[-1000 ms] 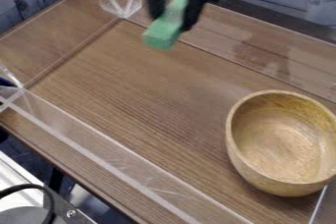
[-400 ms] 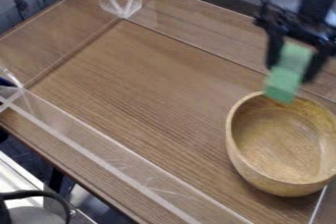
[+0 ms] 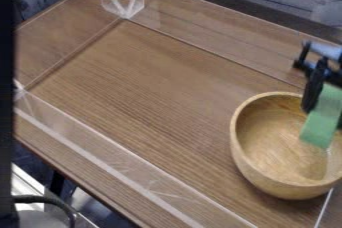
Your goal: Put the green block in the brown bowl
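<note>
The brown bowl (image 3: 267,150), round light wood with a thick rim, sits at the lower right of the wooden table. The green block (image 3: 322,124) hangs upright over the bowl's right side, its lower end down inside the hollow. My gripper (image 3: 322,100), a dark shape at the right edge of the view, is shut on the block's upper end and points steeply down. The image is blurred, so I cannot tell whether the block touches the bowl.
A clear plastic wall (image 3: 80,137) runs around the wooden table (image 3: 134,82), with a clear V-shaped bracket at the far back-left corner. Beyond the front wall lies the table's edge, with dark cables below it.
My gripper has carried the green block from the back middle of the table rightward and down, until it hangs over the bowl's right side.
</note>
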`<state>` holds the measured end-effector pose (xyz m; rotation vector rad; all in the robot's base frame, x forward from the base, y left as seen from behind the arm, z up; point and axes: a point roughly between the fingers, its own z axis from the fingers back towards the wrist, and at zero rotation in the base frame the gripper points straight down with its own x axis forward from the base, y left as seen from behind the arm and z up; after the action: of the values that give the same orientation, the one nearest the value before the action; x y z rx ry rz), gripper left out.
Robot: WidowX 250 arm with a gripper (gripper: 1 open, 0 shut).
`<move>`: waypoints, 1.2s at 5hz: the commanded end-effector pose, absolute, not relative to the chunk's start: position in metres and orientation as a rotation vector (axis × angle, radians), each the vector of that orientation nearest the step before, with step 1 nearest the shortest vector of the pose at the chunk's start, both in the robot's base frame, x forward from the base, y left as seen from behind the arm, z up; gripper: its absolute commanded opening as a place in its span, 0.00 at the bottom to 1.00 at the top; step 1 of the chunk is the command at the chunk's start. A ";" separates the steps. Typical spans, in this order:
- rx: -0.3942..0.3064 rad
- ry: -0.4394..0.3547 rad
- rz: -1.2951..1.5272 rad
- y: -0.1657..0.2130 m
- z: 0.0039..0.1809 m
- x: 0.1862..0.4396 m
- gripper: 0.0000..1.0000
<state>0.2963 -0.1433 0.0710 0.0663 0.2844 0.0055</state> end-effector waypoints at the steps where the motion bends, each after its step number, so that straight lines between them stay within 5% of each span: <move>1: 0.046 0.283 0.009 -0.149 0.061 0.300 0.00; 4: 0.030 0.295 0.088 -0.147 0.069 0.293 0.00; 6: -0.063 0.258 0.138 -0.129 0.059 0.284 0.00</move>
<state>0.2790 -0.1290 0.0506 -0.0492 0.2994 0.1441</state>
